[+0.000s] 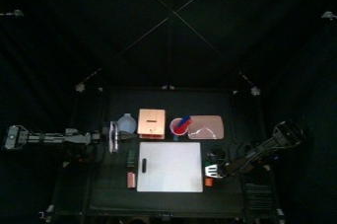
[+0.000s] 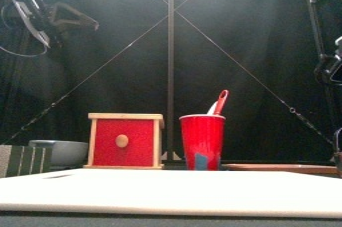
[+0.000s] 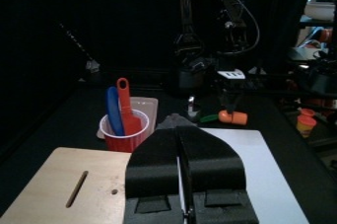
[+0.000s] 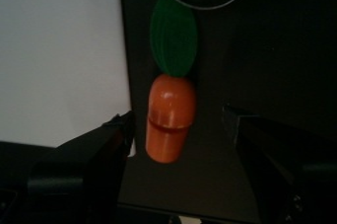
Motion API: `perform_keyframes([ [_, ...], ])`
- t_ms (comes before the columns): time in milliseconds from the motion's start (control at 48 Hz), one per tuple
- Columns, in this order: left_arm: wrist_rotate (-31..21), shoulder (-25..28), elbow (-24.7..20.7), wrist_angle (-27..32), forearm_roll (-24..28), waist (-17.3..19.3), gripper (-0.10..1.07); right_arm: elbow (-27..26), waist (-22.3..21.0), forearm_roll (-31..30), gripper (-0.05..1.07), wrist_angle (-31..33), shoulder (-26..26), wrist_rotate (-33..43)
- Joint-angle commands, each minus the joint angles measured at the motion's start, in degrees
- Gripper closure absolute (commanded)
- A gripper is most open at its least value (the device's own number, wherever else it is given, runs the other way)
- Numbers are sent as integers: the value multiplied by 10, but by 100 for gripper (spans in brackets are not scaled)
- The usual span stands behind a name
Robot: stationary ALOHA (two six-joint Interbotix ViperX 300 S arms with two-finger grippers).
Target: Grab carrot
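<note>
The carrot (image 4: 171,121) is a stubby orange piece with a green leaf end. It lies on the black table beside the white board (image 4: 59,55). My right gripper (image 4: 178,139) is open, with one jaw on each side of the carrot and neither touching it. In the top view the right gripper (image 1: 218,171) is at the white board's (image 1: 171,167) right edge and hides part of the carrot. The carrot also shows in the left wrist view (image 3: 235,116), under the right arm. My left gripper (image 3: 178,127) is shut and empty, held at the table's left (image 1: 121,137).
A red box (image 2: 124,141) with a wooden top, a red cup (image 2: 202,141) holding utensils and a pinkish tray (image 1: 208,127) stand at the back. A grey bowl (image 2: 60,151) is back left. One small orange piece lies left of the white board.
</note>
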Motion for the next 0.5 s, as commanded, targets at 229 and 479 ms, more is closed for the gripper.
perform_keyframes([
  [229, -2, 2, -9, -4, -1, 0, 96, -4, -18, -9, 5, -26, 40, 1],
  [479, -4, 2, -10, -5, -1, -3, 96, -5, -18, 4, 9, -48, 58, 0],
])
